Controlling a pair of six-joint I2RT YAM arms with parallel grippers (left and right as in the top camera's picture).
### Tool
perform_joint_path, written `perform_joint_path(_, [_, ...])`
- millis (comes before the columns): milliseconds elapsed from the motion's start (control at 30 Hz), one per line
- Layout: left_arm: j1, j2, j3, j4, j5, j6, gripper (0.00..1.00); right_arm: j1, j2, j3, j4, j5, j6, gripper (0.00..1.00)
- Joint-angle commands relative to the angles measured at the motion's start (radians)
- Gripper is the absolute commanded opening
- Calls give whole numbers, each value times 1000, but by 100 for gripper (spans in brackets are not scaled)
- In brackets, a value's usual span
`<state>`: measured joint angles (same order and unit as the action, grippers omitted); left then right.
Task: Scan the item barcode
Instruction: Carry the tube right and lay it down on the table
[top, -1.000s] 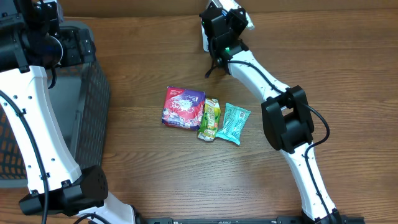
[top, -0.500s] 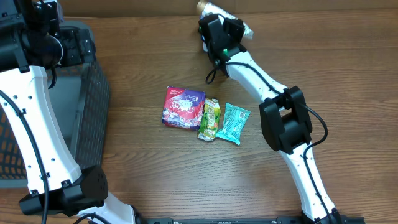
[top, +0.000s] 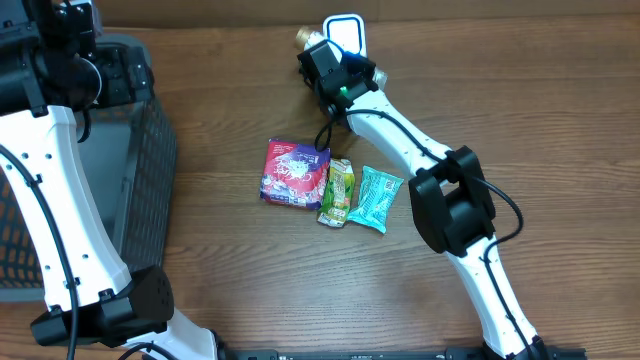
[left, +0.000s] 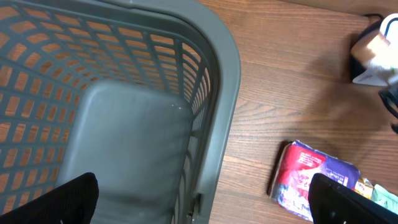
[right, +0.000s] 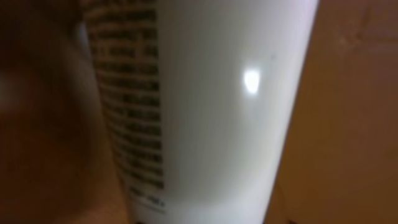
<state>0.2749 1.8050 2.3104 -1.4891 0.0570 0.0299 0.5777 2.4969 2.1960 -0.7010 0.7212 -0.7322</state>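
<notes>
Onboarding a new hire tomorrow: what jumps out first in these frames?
The right arm holds a white bottle by the white scanner at the far edge of the table. At its middle lie a red packet, a green packet and a teal packet side by side, with a grey mesh basket at the left.

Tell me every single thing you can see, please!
basket: one, grey, table's left side
red-purple packet: one, middle of table
green packet: one, beside the red-purple packet
teal packet: one, beside the green packet
scanner: one, white with blue rim, far edge
bottle: one, white, gold cap, near the scanner
table: one, brown wood
left gripper: one, black, open, over the basket
right gripper: one, black, shut on the bottle
</notes>
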Motion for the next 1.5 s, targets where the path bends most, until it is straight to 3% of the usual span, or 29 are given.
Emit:
perform_joint_path(0, [-9, -6, 2, 2, 11, 15, 100, 11, -295, 29, -98, -225, 267, 4])
perform_joint_path(200, [-9, -6, 2, 1, 11, 15, 100, -25, -516, 29, -303, -429, 731, 4])
perform_joint_path(333, [-9, -6, 2, 1, 11, 15, 100, -103, -612, 29, -513, -641, 935, 4])
perform_joint_path(467, [-9, -6, 2, 1, 11, 15, 100, -228, -616, 19, -723, -664, 1114, 4])
perform_joint_path(567, [-9, -6, 2, 1, 11, 15, 100, -335, -615, -65, -765, -664, 1200, 4])
perform_joint_path(733, [-9, -6, 2, 1, 11, 15, 100, -473, -615, -309, -668, -664, 1287, 4])
perform_joint_path(1033, [-10, -6, 2, 1, 11, 15, 100, -595, -615, -731, -373, -682, 1297, 4])
perform_joint_path(1300, [-10, -6, 2, 1, 11, 15, 100, -719, -615, -929, -144, -674, 1534, 4])
perform_joint_path(1367, [-9, -6, 2, 1, 11, 15, 99, -730, -615, -945, -126, -674, 1543, 19])
perform_joint_path(1467, [-9, -6, 2, 1, 11, 15, 100, -732, -616, -940, -124, -697, 1475, 52])
